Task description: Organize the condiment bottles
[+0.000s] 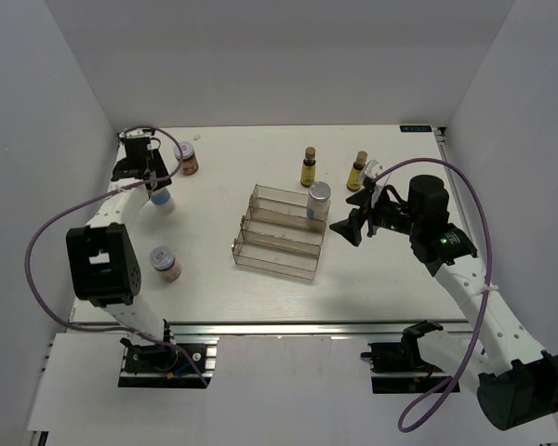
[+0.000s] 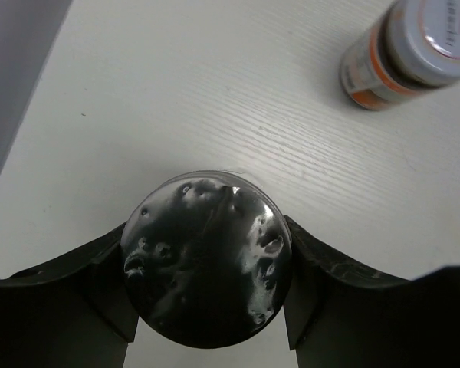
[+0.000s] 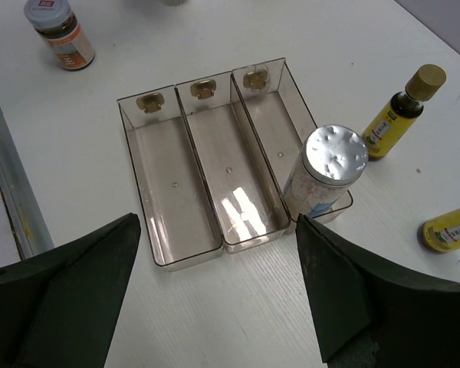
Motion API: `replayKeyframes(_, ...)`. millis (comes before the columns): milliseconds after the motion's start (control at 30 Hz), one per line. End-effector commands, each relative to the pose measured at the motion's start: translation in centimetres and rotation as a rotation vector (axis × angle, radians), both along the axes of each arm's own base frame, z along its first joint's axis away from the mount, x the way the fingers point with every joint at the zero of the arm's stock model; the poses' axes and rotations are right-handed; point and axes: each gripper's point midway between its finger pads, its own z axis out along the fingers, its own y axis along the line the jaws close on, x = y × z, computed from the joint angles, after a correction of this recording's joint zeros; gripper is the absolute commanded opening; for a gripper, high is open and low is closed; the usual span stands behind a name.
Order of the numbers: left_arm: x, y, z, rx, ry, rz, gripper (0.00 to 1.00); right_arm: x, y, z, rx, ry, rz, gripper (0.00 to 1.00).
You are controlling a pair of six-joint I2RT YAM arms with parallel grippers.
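My left gripper [image 1: 158,186] is at the far left, shut on the silver cap [image 2: 207,257] of a white bottle [image 1: 162,200] lifted off the table; its fingers [image 2: 100,276] press the cap from both sides. A second white bottle [image 1: 318,200] stands in the rack's far step, also in the right wrist view [image 3: 327,172]. Two amber bottles [image 1: 309,167] [image 1: 358,172] stand behind the rack. One red-labelled jar [image 1: 186,158] is beside the left gripper, another [image 1: 166,263] at the near left. My right gripper [image 1: 351,227] is open and empty, just right of the rack.
The clear stepped rack [image 1: 279,243] sits mid-table; its two nearer steps [image 3: 215,192] hold nothing. White walls close in the back and sides. A metal rail [image 1: 288,327] runs along the table's near edge.
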Motion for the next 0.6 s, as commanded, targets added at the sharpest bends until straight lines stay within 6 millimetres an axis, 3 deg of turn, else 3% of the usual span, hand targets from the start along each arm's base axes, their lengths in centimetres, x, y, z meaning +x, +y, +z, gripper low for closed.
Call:
replayKeyframes(0,-0.3,-3.0,8.6,-0.105,-0.257,-0.088,0.08,0.2,0.1,0.2,0.006,-0.018,0.011,0.87)
replayKeyframes(67,-1.4,-4.5,10.8,-0.112,-0.307,-0.122,0.08,0.2,0.2,0.1,0.006,-0.014,0.014,0.87)
replayKeyframes(200,-3.1,-11.0,13.5,-0.125,-0.341,-0.277,0.06,0.2,0.3,-0.1,0.006,-0.003,0.018,0.87)
replayKeyframes(267,-3.8,-13.7,14.1,-0.135,-0.333,-0.359,0.06,0.3,0.2,-0.1,0.004,-0.005,0.012,0.87)
replayKeyframes(333,-4.4,-18.3,14.7,-0.183,-0.327,-0.507,0.06,0.3,0.2,-0.1,0.004,-0.005,0.01,0.87)
replayKeyframes(433,-5.4,-23.4,14.6,-0.253,-0.309,-0.669,0.04,0.5,0.1,-0.2,0.001,-0.007,-0.002,0.86)
replayKeyframes(567,-5.5,-28.4,14.1,-0.303,-0.31,-0.801,0.02,0.6,-0.1,-0.2,0.001,-0.005,-0.011,0.78)
